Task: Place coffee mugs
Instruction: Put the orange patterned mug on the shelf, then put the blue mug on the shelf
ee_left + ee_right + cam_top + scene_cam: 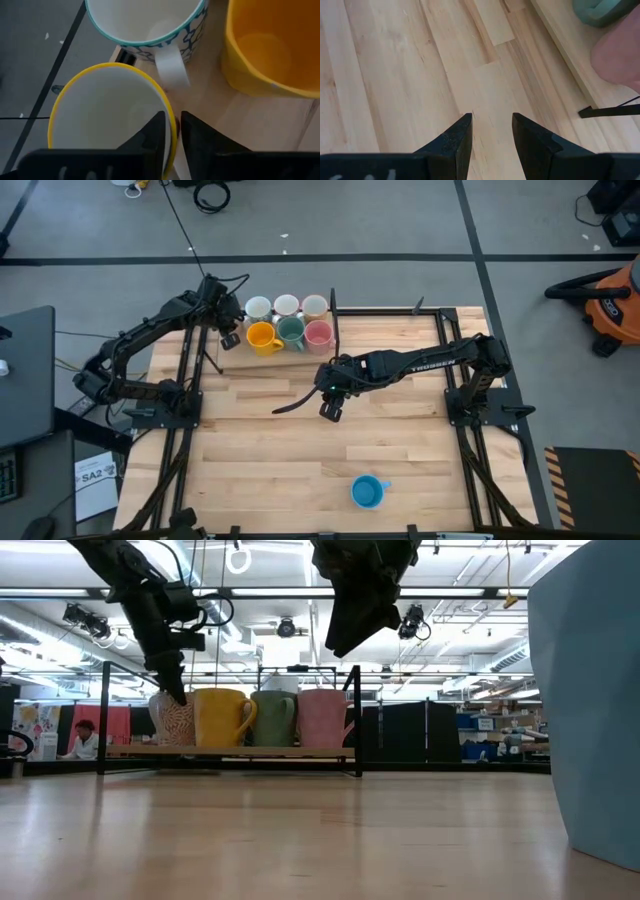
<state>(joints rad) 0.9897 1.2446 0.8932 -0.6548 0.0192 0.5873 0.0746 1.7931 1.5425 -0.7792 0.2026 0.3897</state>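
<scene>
From above: six coffee mugs grouped at 12 o'clock on the table [250,440]. Three white mugs [286,305] behind, then the yellow mug [263,337], green mug [291,332] and pink mug [318,334] in front, all inside a black rack [335,330]. Left gripper [232,330] at the 9 o'clock end of that front row. Right gripper [330,405] over bare wood near the middle. One light blue mug [368,491] alone and upright, at about 5 o'clock from the right gripper and well apart from it, handle toward 3 o'clock. Clearly nearer the right arm than the left, so probably that arm's next reach. Level with the table: light blue mug [590,690] huge at the near right, left gripper [175,690] down at the row's end, right gripper [350,630] hanging high. Left wrist: left gripper [172,130] nearly pressed together, pinching the rim of a yellow-rimmed mug [107,115] — one finger inside, one outside — beside a blue-patterned mug [150,20]. Right wrist: right gripper [492,130] spread, holding nothing. Pale plank surface, smooth and dry-looking. Beyond it, grey floor [400,220], an orange shop vacuum [610,300], and a person [85,740] seated far back under workshop lights.
</scene>
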